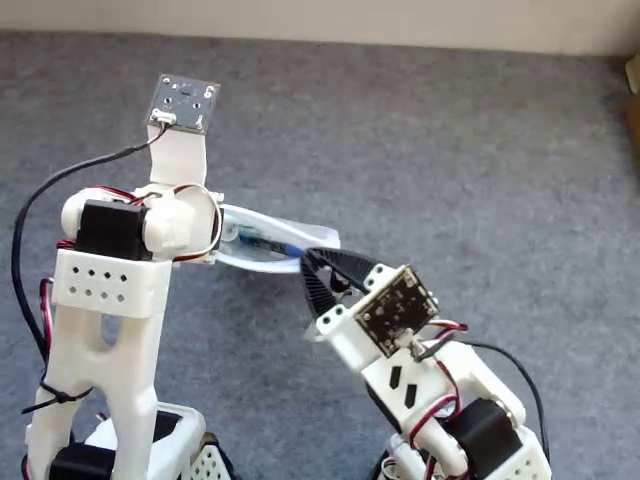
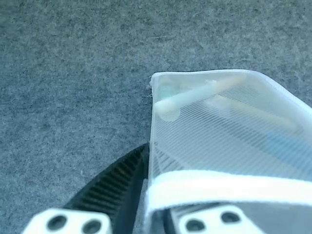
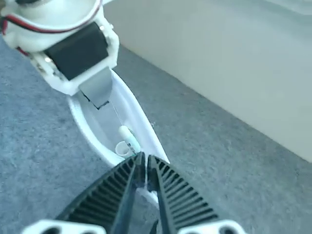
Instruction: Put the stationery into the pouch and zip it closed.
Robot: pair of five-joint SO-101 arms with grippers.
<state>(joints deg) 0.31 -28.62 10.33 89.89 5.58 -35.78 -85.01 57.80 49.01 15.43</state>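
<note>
A translucent pouch (image 1: pixel 272 252) lies on the grey mat between the two arms, with pens (image 1: pixel 266 242) inside it. In the left wrist view the pouch (image 2: pixel 229 141) shows a pale green pen (image 2: pixel 190 97) through its ribbed side. My left gripper (image 2: pixel 163 195) is shut on the pouch's white zip band, at the end nearest the left arm. My right gripper (image 3: pixel 145 163) has its black fingers (image 1: pixel 318 272) pinched together on the pouch's (image 3: pixel 141 122) opposite end, at the zip line. A pen tip (image 3: pixel 127 139) shows in the pouch mouth just beyond them.
Grey felt mat (image 1: pixel 470 170) spreads all around with free room to the far side and right. A pale wall (image 3: pixel 234 58) borders the mat's far edge. The left arm's white body (image 1: pixel 110 290) stands close beside the pouch.
</note>
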